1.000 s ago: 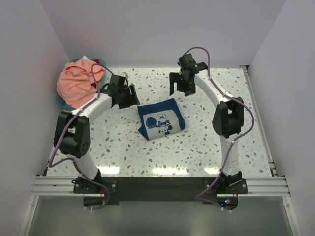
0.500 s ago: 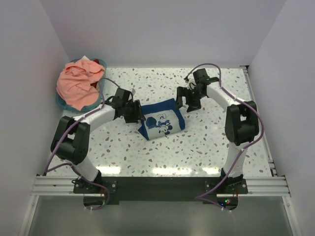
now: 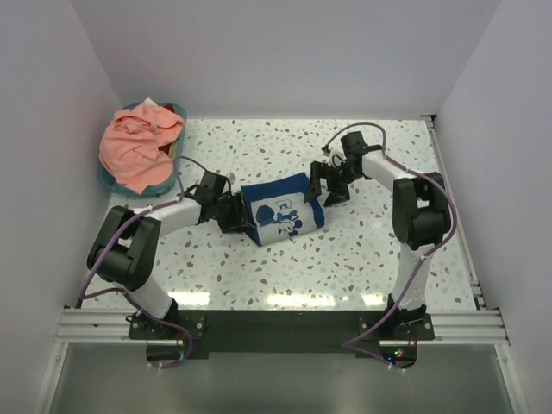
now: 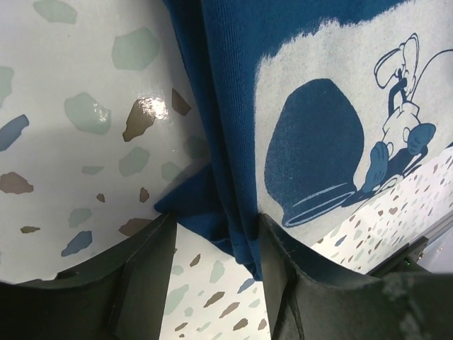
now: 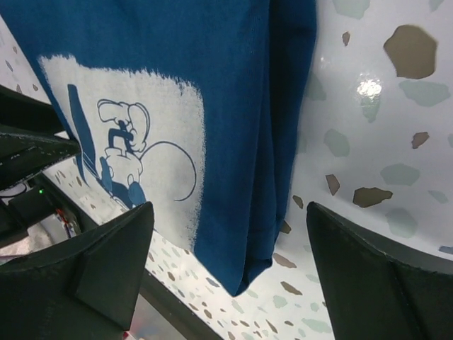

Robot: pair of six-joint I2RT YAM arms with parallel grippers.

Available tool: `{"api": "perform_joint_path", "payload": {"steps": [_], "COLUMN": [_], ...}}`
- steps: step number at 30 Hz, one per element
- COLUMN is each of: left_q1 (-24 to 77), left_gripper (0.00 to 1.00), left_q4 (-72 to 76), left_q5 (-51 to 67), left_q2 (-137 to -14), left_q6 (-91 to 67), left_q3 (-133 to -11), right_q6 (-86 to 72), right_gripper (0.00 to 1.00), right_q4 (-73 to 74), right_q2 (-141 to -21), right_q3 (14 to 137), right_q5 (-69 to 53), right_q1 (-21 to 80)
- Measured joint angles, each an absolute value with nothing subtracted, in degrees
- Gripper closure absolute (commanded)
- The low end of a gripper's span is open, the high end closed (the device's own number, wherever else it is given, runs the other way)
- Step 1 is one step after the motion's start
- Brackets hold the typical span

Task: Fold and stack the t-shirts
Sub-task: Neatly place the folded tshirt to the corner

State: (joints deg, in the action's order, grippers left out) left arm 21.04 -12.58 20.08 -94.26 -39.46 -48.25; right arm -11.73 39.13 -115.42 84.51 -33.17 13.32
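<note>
Both pincers have closed in on the navy t-shirt since a second ago. Then, the left pincer hung back toward the teal basket and the right pincer stood beyond the shirt's far right corner. Now each sits low at one side of the folded shirt, left at its left edge, right at its right edge.

Seen from the left wrist, the left pincer has its jaws apart with the shirt's corner between them. The right pincer gapes wide astride the opposite folded edge.

The navy shirt lies print-up mid-bench, unmoved. The salmon-pink t-shirt remains heaped in the basket at the far left corner.
</note>
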Motion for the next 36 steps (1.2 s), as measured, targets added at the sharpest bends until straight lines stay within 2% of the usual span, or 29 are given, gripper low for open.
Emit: {"api": "perform_joint_path", "payload": {"steps": [12,19,22,23,29,30,31,32,34,36], "left_q1": [21.08,21.21,21.56,21.69,22.55,22.68,22.79,22.92,23.16,23.38], "left_gripper": [0.53,0.56,0.56,0.56,0.56,0.56,0.54,0.53,0.46,0.43], "left_q4": [-8.23,-5.50,-4.58,-4.21,-1.96,-1.72,-1.48,-1.28,-1.10,-1.21], "left_q5": [21.34,22.79,23.05,23.24,24.16,24.34,24.51,24.64,24.95,25.19], "left_q2": [-94.54,-95.81,-96.20,-96.40,-97.49,-97.76,-98.04,-98.30,-98.72,-98.78], "left_q6": [-40.01,-40.47,-40.93,-40.99,-41.39,-41.41,-41.39,-41.41,-41.41,-41.41], "left_q3": [-46.11,-45.98,-45.98,-45.98,-46.15,-46.30,-46.50,-46.70,-47.29,-47.83], "right_q6": [-11.33,-12.97,-13.34,-13.47,-13.82,-13.85,-13.85,-13.69,-13.80,-13.80], "right_gripper": [0.12,0.23,0.31,0.37,0.59,0.64,0.74,0.81,0.93,1.00], "right_q4": [36.01,32.64,31.79,31.57,30.39,30.26,30.17,30.11,30.15,30.24], "right_q2": [-116.40,-117.75,-118.41,-118.65,-120.03,-120.22,-120.40,-120.53,-120.77,-120.77], "right_q3": [79.46,79.11,79.11,79.11,78.94,78.83,78.76,78.70,78.54,78.48], "right_q5": [-37.12,-40.62,-41.74,-42.04,-42.92,-43.03,-43.03,-43.03,-42.87,-42.57], "right_q1": [13.19,13.10,13.13,13.13,13.58,13.76,13.91,14.06,14.35,14.41]}}
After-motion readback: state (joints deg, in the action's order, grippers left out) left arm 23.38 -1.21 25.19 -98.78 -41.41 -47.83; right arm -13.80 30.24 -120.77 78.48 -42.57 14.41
